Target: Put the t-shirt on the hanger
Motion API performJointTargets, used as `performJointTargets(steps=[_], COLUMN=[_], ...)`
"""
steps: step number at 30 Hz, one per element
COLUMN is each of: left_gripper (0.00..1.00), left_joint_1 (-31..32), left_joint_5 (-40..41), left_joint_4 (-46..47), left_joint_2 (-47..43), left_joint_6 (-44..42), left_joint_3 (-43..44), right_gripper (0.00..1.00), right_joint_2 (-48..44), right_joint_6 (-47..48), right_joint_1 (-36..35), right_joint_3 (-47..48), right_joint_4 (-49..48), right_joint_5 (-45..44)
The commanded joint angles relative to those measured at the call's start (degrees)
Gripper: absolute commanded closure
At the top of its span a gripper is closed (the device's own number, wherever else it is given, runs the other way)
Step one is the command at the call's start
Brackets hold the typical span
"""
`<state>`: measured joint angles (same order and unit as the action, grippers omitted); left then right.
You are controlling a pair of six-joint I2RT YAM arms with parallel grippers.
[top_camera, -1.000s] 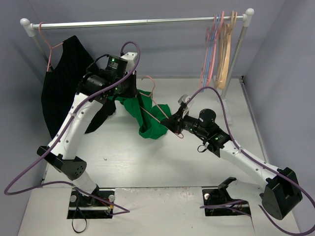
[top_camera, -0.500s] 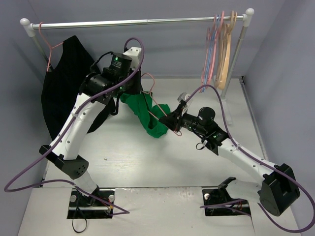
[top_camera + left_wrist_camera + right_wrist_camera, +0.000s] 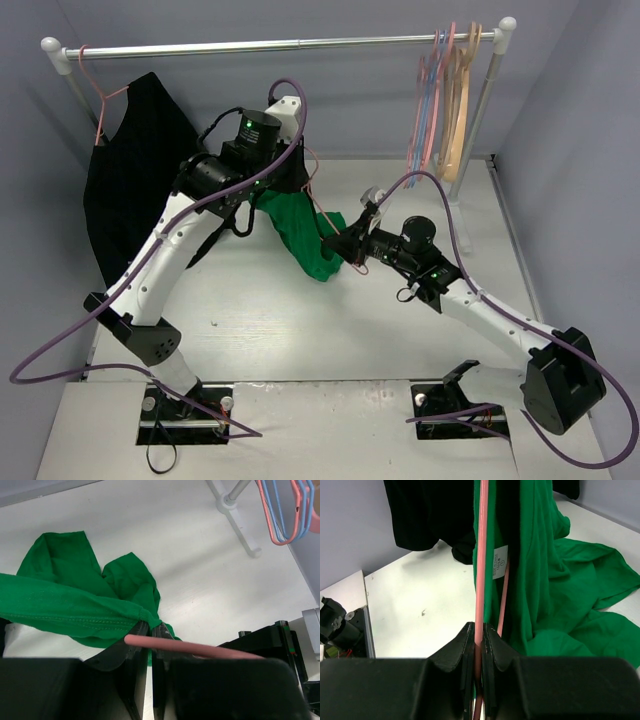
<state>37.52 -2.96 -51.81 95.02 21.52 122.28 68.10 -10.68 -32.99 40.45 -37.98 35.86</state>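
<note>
Two narrow pinches mid-frame: left gripper (image 3: 151, 630) on hem of bright green soft cloth t-shirt (image 3: 75, 605), right gripper (image 3: 479, 630) on thin pink wire hanger (image 3: 481, 555). Hangs limp, tail pooled on white worktop (image 3: 250, 300). Probably light, floppy; better gripped at collar or shoulder seam.

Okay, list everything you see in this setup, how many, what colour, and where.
t-shirt: one, green, lifted over the table's middle
hanger: one, pink, up against the t-shirt
garment: one, black, hung at the rail's left end
garment's hanger: one, pink, rail's left end
spare hangers: several, pink, blue, tan, rail's right end
rail: one, silver, across the back
table: one, white, underneath
left gripper: one, black, shut on the t-shirt
right gripper: one, black, shut on the hanger
</note>
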Motion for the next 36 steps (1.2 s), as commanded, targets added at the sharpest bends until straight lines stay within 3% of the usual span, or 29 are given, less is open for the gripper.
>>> performJointTargets(steps=[1, 6, 7, 10, 13, 24, 31, 34, 36], left_gripper=[0.9, 0.75, 0.65, 0.53, 0.48, 0.46, 0.48, 0.51, 0.5], left_joint_1=[1.8, 2.3, 2.3, 2.3, 2.2, 2.2, 0.1, -5.8, -10.1], left_joint_5=[-3.5, -3.8, -3.2, 0.0, 2.3, 4.8, 7.5, 2.7, -5.2], left_joint_4=[7.2, 6.5, 6.2, 4.2, 2.2, 0.6, 0.0, 4.5, 8.0], left_joint_2=[-3.6, -3.0, -3.2, -4.1, -4.8, -10.3, -13.2, -16.1, -16.9], left_joint_6=[1.8, 1.2, 0.9, -0.9, -3.3, -12.4, -19.3, -21.0, -21.3], left_joint_3=[-1.0, 0.2, 0.2, 0.1, 0.2, 0.3, -6.4, -13.4, -17.3], right_gripper=[1.0, 1.0, 1.0, 1.0, 1.0, 1.0, 1.0, 1.0, 1.0], right_joint_2=[0.6, 1.2, 1.1, 0.8, 0.8, 2.0, 1.8, 1.9, 2.0], right_joint_6=[-0.3, -0.7, -0.7, -0.7, -0.6, -0.1, -0.1, -0.1, -0.2], right_joint_1=[0.3, 0.6, 0.7, 1.3, 1.5, 1.7, 1.7, 1.8, 1.8], right_joint_3=[3.4, 3.3, 3.3, 3.2, 3.1, 2.8, 3.1, 3.2, 3.3], right_joint_4=[-9.9, -11.2, -11.2, -11.4, -11.4, -10.4, -9.3, -9.2, -9.1], right_joint_5=[2.1, 2.3, 2.3, 2.3, 2.3, 2.1, 1.9, 1.8, 1.8])
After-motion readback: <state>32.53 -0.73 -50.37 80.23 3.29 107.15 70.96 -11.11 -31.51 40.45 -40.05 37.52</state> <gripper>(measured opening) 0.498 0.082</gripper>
